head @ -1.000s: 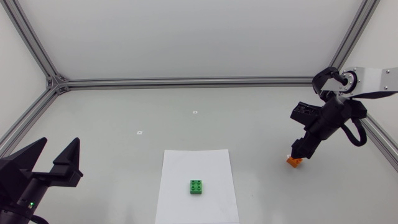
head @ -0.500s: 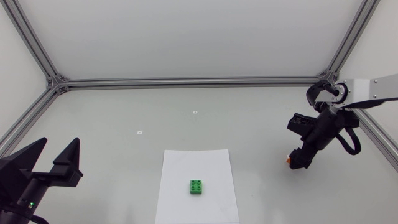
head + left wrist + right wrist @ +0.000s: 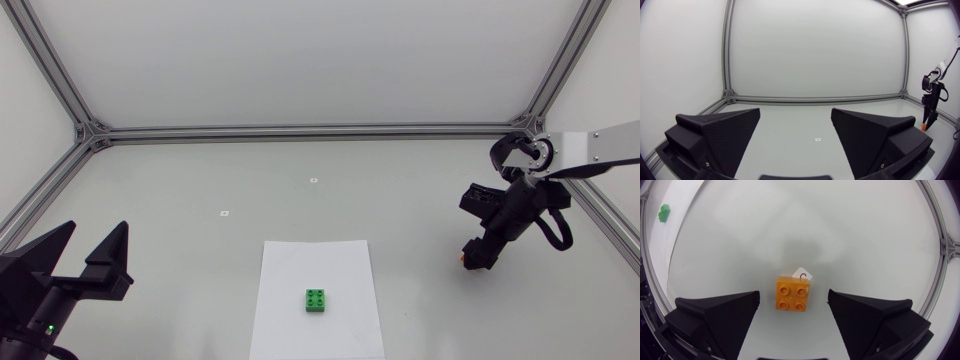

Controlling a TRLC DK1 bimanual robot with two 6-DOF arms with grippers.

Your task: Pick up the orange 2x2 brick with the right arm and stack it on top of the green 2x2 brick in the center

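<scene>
On the pale table (image 3: pixel 200 190), the head view hides most of the orange brick (image 3: pixel 792 294); the right wrist view shows it between the spread fingers of the right gripper (image 3: pixel 794 293), untouched.

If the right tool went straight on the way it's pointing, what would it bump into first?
Probably the orange brick, right ahead between the open fingers of the right tool. They look spread wider than it, so they might pass its sides and touch the table.
</scene>
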